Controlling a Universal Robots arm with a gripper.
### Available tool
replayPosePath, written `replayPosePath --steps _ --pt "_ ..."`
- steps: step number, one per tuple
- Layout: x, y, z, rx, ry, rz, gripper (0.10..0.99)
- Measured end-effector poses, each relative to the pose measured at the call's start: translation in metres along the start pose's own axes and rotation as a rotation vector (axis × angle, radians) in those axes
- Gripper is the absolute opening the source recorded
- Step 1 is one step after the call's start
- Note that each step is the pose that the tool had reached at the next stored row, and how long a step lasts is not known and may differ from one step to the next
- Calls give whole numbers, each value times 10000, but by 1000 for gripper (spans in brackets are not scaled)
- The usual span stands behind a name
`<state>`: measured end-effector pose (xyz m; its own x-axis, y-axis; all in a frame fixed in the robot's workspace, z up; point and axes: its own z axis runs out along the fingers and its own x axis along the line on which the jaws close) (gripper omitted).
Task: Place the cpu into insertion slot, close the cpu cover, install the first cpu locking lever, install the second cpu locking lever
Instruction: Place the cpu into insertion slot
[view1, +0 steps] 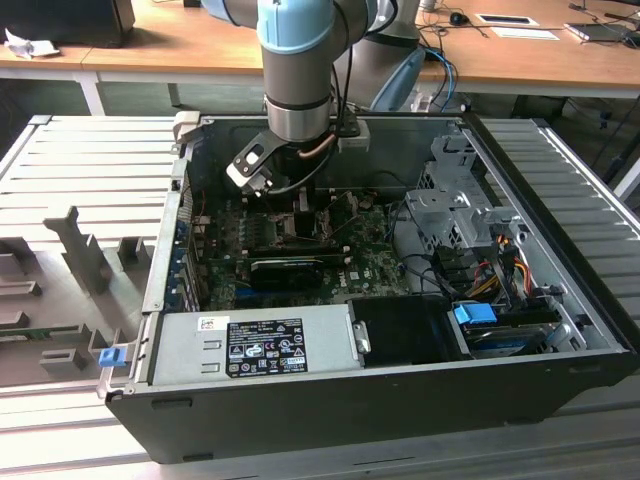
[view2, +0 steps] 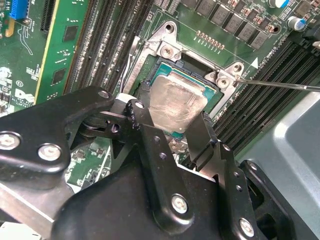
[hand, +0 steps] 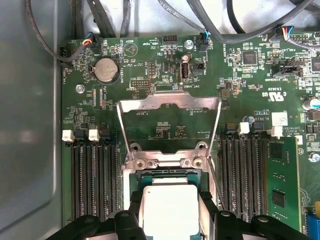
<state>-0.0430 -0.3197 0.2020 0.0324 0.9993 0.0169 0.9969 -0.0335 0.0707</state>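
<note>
between the jaws, pale silvery square cpu (view2: 175, 102)

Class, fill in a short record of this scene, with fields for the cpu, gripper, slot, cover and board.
cpu: silver top up, at the slot; whether it is fully seated, cannot tell
gripper: shut on the cpu, one finger at each side
slot: in the green board, uncovered
cover: open, tipped back from the slot
board: memory slots run along both sides of the slot
</note>
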Motion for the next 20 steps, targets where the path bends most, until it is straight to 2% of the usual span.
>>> replayPosePath --steps 8,9,10,11,12,20 --pt "0 2 2 -1 2 -1 541" --pt "0 2 2 -1 1 -1 604" --pt "2 10 -95 7 0 -1 592" --pt "3 13 -142 15 -5 -1 220" --pt "3 13 -150 16 -6 -1 106" --pt "4 17 -207 22 -6 -1 106"
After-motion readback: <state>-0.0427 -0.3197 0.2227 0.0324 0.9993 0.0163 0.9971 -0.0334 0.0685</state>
